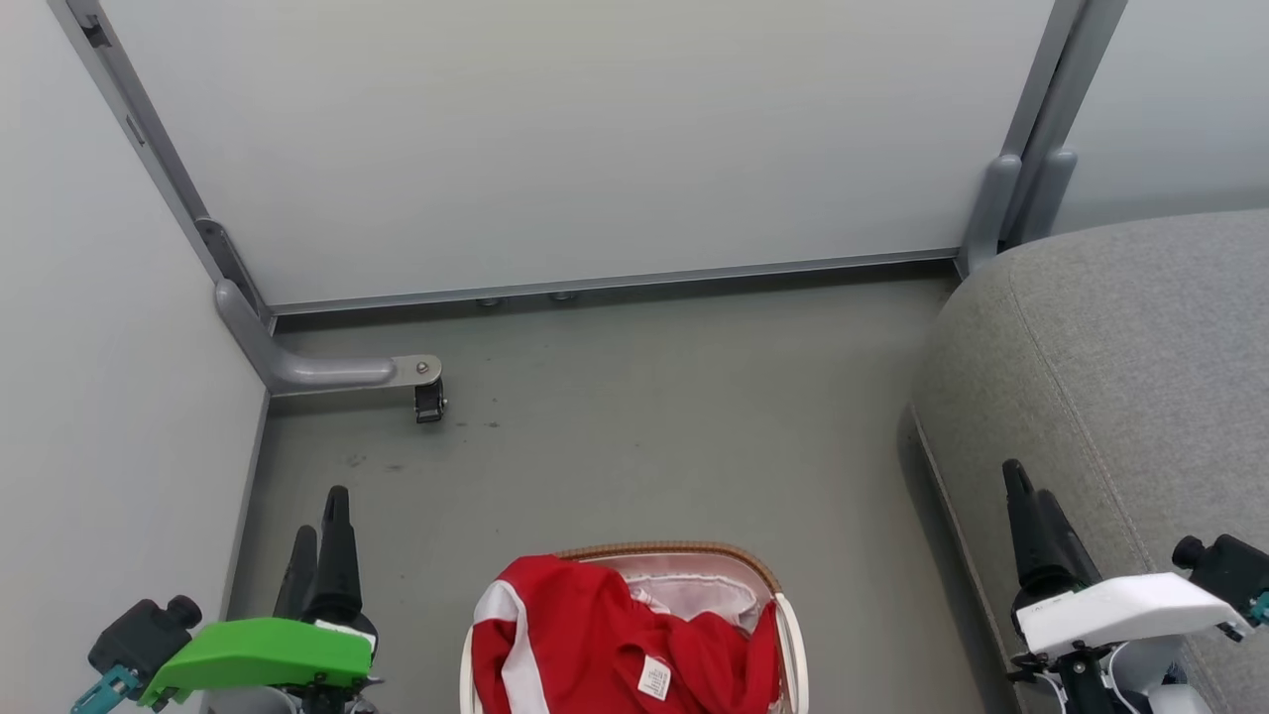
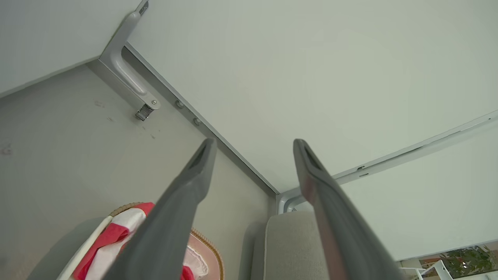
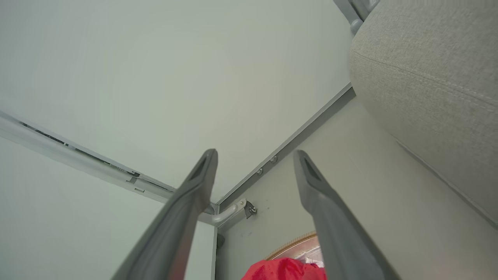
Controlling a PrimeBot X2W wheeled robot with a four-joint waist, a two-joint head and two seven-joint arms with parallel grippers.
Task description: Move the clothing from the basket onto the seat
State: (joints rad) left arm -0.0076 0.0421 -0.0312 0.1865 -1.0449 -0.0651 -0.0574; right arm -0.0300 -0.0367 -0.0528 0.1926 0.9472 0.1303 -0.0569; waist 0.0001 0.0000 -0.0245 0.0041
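The red clothing (image 1: 595,645) with white stripes and a small care label lies heaped in the white basket (image 1: 793,635), whose brown woven rim shows at the bottom centre. The grey seat (image 1: 1120,377) rises just right of it. My left gripper (image 1: 320,511) hangs left of the basket, open and holding nothing. My right gripper (image 1: 1026,486) hovers over the seat's left edge, also open and holding nothing. In the left wrist view the left gripper (image 2: 253,143) points toward the wall corner, with clothing (image 2: 116,233), basket (image 2: 208,245) and seat (image 2: 291,245) below. The right wrist view shows the right gripper (image 3: 255,152), clothing (image 3: 284,270) and seat (image 3: 428,77).
Pale partition panels (image 1: 575,139) close off the back and the left side. A grey metal foot with a small caster (image 1: 428,399) juts onto the grey floor (image 1: 644,426) at the back left. Bare floor lies between the basket and the back panel.
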